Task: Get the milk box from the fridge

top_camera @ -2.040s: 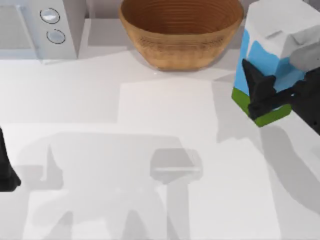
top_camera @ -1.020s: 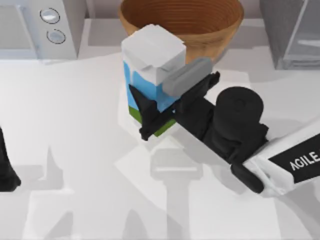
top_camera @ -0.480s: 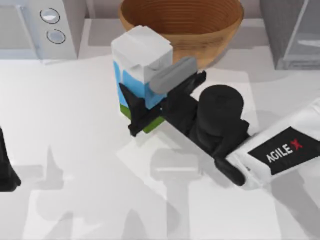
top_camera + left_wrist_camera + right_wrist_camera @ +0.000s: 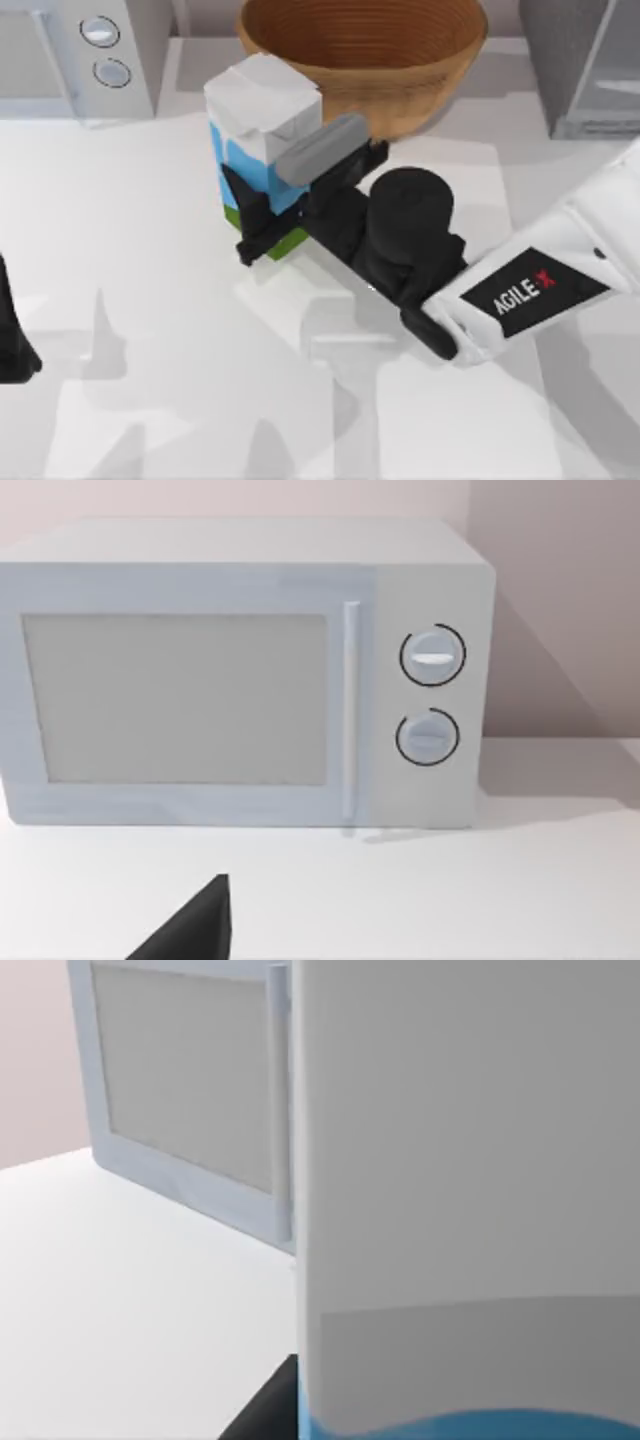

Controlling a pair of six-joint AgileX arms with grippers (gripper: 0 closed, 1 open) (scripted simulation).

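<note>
Carton transport is the step: my right gripper (image 4: 268, 215) pinches the milk box (image 4: 262, 150) upright, out of the fridge (image 4: 585, 60), before the wooden bowl (image 4: 365, 55). Next comes setting it on the worktop (image 4: 150, 300) and releasing.

Partly hidden and edge-cropped items around a white table.

Wooden bowl (image 4: 365, 55) cropped at the top edge of the overhead view, its near wall partly covered by the milk box (image 4: 262, 120). Fridge (image 4: 580, 65) cut off by the upper right corner. Microwave (image 4: 75, 55) cropped at the upper left. Left gripper (image 4: 12, 340) mostly beyond the left edge, finger state unreadable. Far finger of the right gripper (image 4: 290, 205) hidden behind the carton. Carton's top and base out of frame in the right wrist view (image 4: 470, 1200).
</note>
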